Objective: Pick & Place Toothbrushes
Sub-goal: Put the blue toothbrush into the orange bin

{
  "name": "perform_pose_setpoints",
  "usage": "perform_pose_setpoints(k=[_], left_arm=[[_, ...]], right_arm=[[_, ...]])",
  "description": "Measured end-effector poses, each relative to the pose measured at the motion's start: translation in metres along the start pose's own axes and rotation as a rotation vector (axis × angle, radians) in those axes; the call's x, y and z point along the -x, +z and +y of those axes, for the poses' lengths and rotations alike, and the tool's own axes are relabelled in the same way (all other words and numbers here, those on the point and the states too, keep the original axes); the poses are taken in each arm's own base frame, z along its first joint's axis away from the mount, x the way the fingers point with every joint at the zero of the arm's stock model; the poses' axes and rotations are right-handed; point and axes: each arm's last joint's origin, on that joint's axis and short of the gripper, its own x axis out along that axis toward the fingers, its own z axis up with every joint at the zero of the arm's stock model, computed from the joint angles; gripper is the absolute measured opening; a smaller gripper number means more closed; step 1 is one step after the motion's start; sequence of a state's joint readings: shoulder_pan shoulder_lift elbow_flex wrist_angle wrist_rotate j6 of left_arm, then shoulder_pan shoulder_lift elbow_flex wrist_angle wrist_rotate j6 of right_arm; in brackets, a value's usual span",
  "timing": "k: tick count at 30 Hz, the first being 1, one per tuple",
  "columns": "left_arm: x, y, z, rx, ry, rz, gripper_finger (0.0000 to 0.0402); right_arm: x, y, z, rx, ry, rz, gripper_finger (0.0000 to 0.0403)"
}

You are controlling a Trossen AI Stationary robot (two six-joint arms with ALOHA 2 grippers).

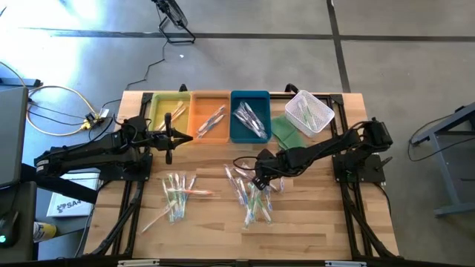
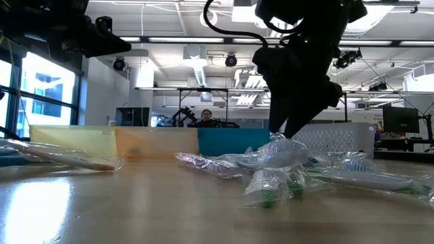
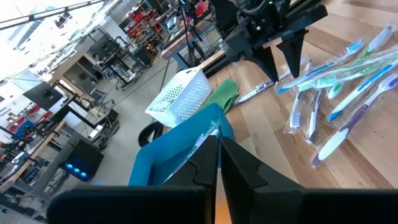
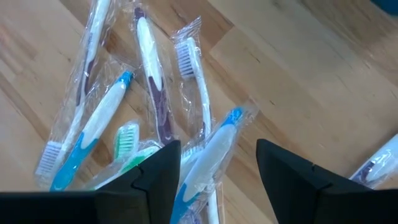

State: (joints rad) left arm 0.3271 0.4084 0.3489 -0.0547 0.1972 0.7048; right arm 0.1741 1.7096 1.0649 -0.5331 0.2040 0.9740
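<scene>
Clear crinkled wrappers cover the toothbrushes point(image 1: 252, 196), thin sticks with white, blue, green and purple handles and small bristled heads. One heap lies on the right half of the wooden table point(image 1: 312, 230), fanned out and overlapping. A second heap point(image 1: 177, 194) lies to the left of it, well apart, with green and pale pink handles. More wrapped brushes rest inside the orange tray point(image 1: 210, 117) and the blue tray point(image 1: 249, 116); a few show faintly in the yellow tray point(image 1: 168, 111).

Those three trays are smooth plastic rectangles set side by side along the far edge of the table. Beside the blue one lies a flat green cloth point(image 1: 286, 132), and next to it a white mesh basket point(image 1: 309, 113) with a lattice wall, tilted on the boards. The tabletop is pale wood planks with a slight sheen.

Reaching in low from the right side, the right gripper point(image 1: 259, 178) points down at the upper end of the right heap. Its two dark fingers point(image 4: 152, 180) stand wide apart over a blue-and-white brush point(image 4: 208, 158), with nothing held between them. The left gripper point(image 1: 169, 137) is stretched out level in front of the yellow and orange trays, its fingers point(image 3: 208, 168) pressed together and empty.
</scene>
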Motion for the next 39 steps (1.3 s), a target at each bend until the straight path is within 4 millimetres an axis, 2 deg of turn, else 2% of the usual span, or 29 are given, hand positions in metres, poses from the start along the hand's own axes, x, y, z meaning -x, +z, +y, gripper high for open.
perform_pose_setpoints(k=[39], left_arm=[[0.0, 0.0, 0.0, 0.0, 0.0, 0.0, 0.0014]], right_arm=[[0.0, 0.0006, -0.0004, 0.009, -0.012, -0.018, 0.0203]])
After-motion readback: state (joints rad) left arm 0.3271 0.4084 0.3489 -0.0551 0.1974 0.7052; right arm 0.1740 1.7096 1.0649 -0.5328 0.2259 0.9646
